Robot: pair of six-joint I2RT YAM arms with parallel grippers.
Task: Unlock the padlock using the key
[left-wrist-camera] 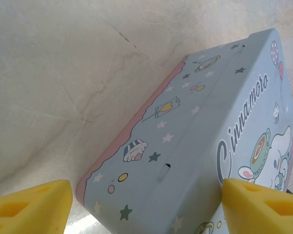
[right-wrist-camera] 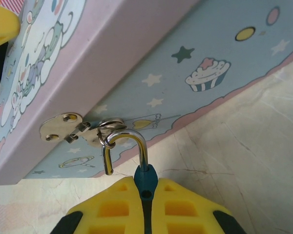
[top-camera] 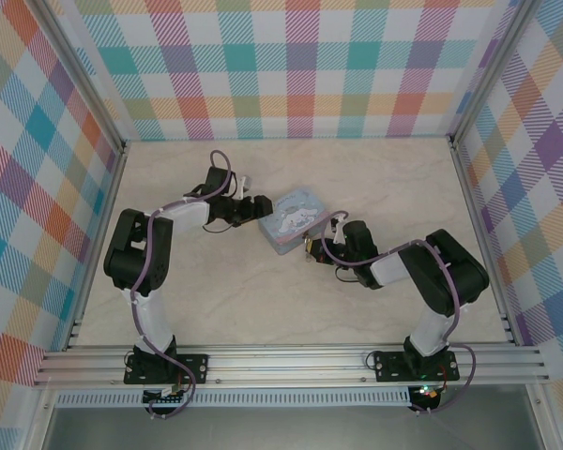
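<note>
1. Now, the landmark is the cartoon tin (top-camera: 291,222), lying on the desk (left-wrist-camera: 49,73) between the two arms.
2. The right tool (right-wrist-camera: 145,187) is up against the tin's front wall. Its fingers are clamped tight on the padlock (right-wrist-camera: 147,171), with the blue body pinched edge-on between them.
3. Look at the shackle (right-wrist-camera: 129,136): it hooks through the tin's hasp (right-wrist-camera: 63,126). One leg sits in the body and the other hangs free beside it, which reads as sprung open to me.
4. The keyhole end is buried between the fingers, so I cannot tell whether the key is seated there.
5. The left tool (left-wrist-camera: 146,197) is at the tin's opposite end, jaws spread wide astride a corner. A sliver of desk shows between one finger and the tin wall, so I judge it is gripping nothing.
6. On handling, the padlock looks light, rigid and slick, likely to twist in a pinch. Hold it across the flat faces of the body, never by the thin shackle. The tin looks light enough to skid, so bracing it matters.
</note>
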